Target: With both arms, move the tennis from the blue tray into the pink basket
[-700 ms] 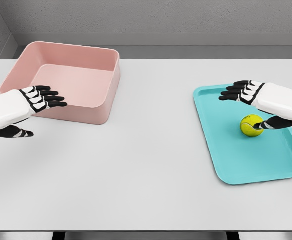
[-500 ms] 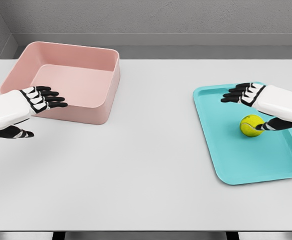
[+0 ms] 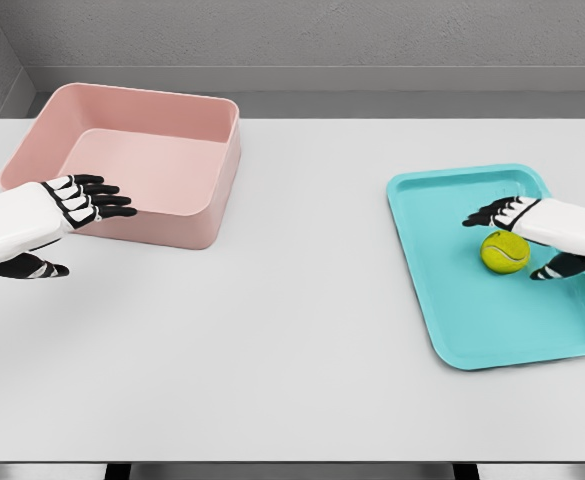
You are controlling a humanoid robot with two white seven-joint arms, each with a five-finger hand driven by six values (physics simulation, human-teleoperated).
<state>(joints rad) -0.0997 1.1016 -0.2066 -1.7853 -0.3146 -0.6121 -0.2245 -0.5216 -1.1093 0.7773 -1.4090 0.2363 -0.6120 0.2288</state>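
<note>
Tennis ball (image 3: 505, 252) lies between spread fingers of right robot hand (image 3: 535, 238), ungrasped

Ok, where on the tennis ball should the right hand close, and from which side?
Across the middle of the tennis ball, coming from the right. It is round, lying free on the flat blue tray, so any diameter works. The right hand already brackets it, fingers behind and thumb in front, not yet closed.
</note>
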